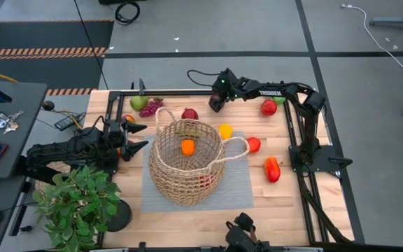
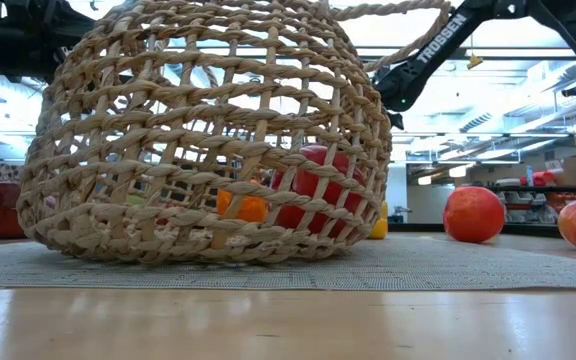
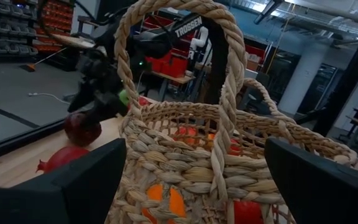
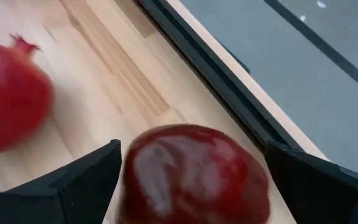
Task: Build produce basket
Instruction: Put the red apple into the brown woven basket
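Note:
The tan wicker basket stands on a grey mat at the table's middle. It holds an orange piece and a red piece. My left gripper is open and level just left of the basket, touching nothing. In the left wrist view its fingers stand either side of the basket's loop handle. My right gripper is at the far edge, open around a dark maroon fruit. A red pomegranate lies on the table beside it. My right gripper has the dark maroon fruit between its two open fingers. The fingers come from above, slanting down. The fruit rests on the table.
A green pear and purple grapes lie at the far left. A yellow piece, red pieces and a red pepper lie right of the basket. A potted plant stands at the near left.

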